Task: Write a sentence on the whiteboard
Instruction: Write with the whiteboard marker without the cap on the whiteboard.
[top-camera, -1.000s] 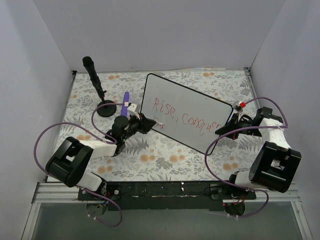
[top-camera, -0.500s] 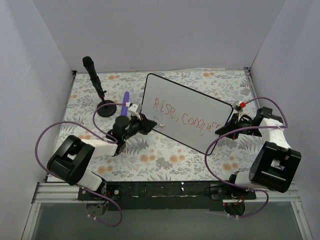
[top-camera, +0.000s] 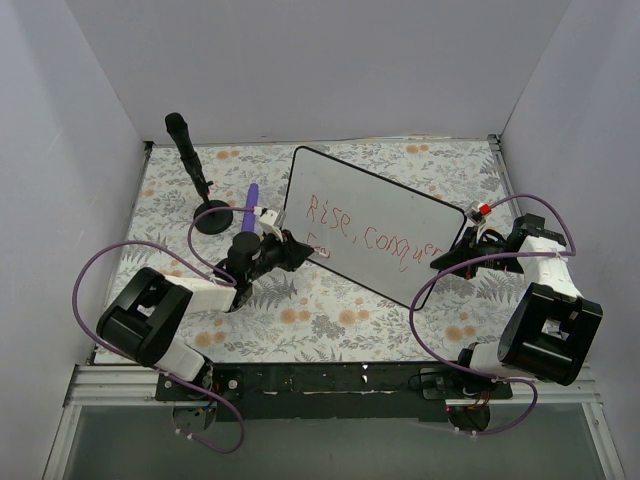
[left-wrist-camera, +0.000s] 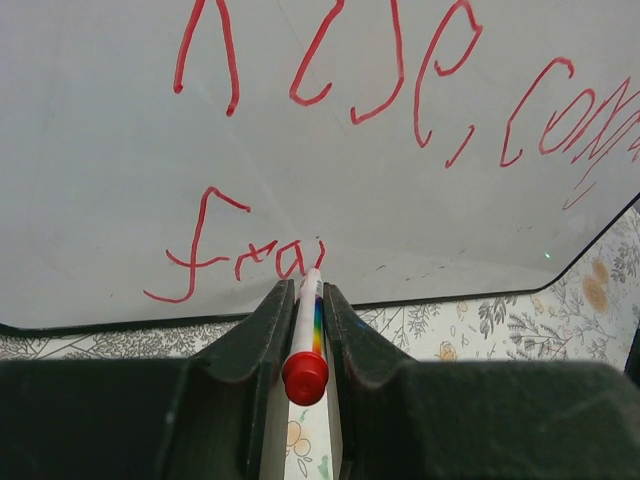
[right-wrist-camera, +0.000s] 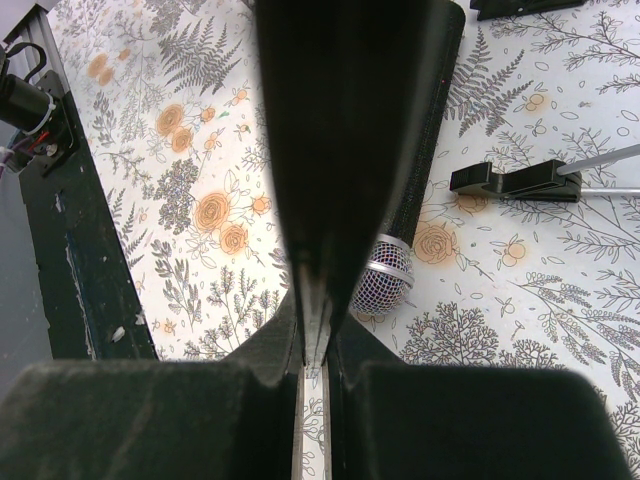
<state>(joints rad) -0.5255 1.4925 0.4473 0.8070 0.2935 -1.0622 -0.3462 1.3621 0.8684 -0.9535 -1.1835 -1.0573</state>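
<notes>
From above, the whiteboard (top-camera: 385, 215) lay slanted across the floral desk (top-camera: 320, 320), with one corner toward the back wall. The sentence (top-camera: 372, 238) ran in red along it. The left tool (top-camera: 298, 248) met the board's near-left edge and the right tool (top-camera: 442, 261) the middle of its right edge. A microphone stand (top-camera: 195, 175) stood apart on the left. Open desk lay between the board's near edge and the arm bases.

At the left wrist, the left tool (left-wrist-camera: 305, 295) was closed tight on a marker (left-wrist-camera: 306, 372). Its tip touched the board just above the black rim (left-wrist-camera: 450, 297), after the second-row letters.

At the right wrist, the right tool (right-wrist-camera: 315, 350) was clamped on the board's thin edge. A handheld microphone (right-wrist-camera: 382, 285) lay on the desk beyond it.
</notes>
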